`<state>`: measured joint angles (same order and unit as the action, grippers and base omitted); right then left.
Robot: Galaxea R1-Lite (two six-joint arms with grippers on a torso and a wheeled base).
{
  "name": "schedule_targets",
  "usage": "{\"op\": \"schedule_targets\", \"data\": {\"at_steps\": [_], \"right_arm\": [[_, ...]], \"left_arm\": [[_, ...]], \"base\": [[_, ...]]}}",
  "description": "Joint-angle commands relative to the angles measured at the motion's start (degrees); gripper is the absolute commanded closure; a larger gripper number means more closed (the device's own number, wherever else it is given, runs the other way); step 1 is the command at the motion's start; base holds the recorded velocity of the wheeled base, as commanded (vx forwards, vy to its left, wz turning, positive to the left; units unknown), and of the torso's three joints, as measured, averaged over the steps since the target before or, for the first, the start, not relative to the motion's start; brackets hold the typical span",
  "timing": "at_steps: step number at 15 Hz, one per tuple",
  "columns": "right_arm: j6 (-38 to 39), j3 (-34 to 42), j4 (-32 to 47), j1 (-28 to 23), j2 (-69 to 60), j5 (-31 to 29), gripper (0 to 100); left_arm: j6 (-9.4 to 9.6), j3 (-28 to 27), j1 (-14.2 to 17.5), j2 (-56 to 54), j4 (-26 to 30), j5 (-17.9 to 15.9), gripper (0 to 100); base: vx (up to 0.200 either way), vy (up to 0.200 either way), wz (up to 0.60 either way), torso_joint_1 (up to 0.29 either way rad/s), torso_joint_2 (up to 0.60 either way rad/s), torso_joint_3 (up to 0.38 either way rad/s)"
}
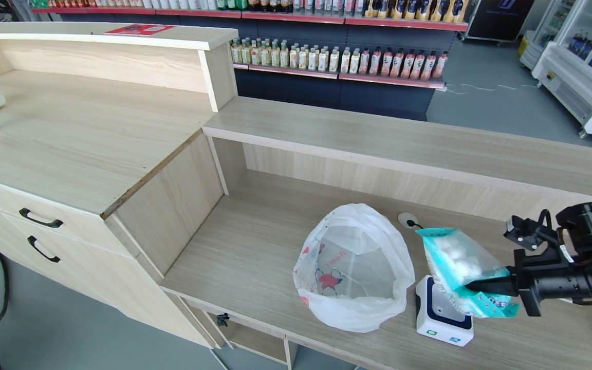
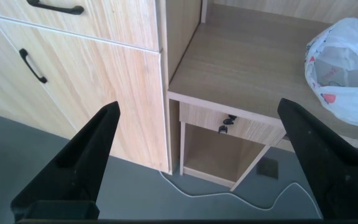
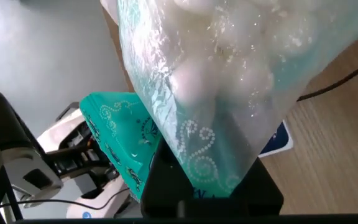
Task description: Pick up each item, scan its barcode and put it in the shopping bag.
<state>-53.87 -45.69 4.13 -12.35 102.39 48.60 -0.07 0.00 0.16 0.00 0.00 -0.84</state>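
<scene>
The one teal packet of cotton balls hangs tilted just above the single white scanner, clamped at its lower end by the right gripper. Just beside the scanner, one white shopping bag stands open near the front edge of the low wooden counter. A cable grommet sits behind the bag (by the back wall). The left gripper, fingers spread apart, hangs off the counter's front edge above grey floor. Drawers with black handles flank the counter. Shelves of bottles line the shop behind.
</scene>
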Motion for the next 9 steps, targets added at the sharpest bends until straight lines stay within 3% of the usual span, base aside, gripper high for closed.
{"op": "schedule_targets", "data": {"at_steps": [1, 3, 9], "right_arm": [[-0.2, 4.8, 0.3, -6.3, -17.4, 0.3, 100], [-0.3, 5.8, 0.2, -8.7, -20.5, 0.3, 100], [-0.1, 6.2, 0.3, -8.9, -24.5, 0.3, 100]], "left_arm": [[-0.01, 0.0, 0.0, 0.0, 0.0, 0.0, 0], [-0.01, 0.0, 0.0, 0.0, 0.0, 0.0, 0], [-0.01, 0.0, 0.0, 0.0, 0.0, 0.0, 0]], "base": [[0.000, 0.000, 0.00, 0.000, 0.00, 0.000], [0.000, 0.000, 0.00, 0.000, 0.00, 0.000], [0.000, 0.000, 0.00, 0.000, 0.00, 0.000]]}}
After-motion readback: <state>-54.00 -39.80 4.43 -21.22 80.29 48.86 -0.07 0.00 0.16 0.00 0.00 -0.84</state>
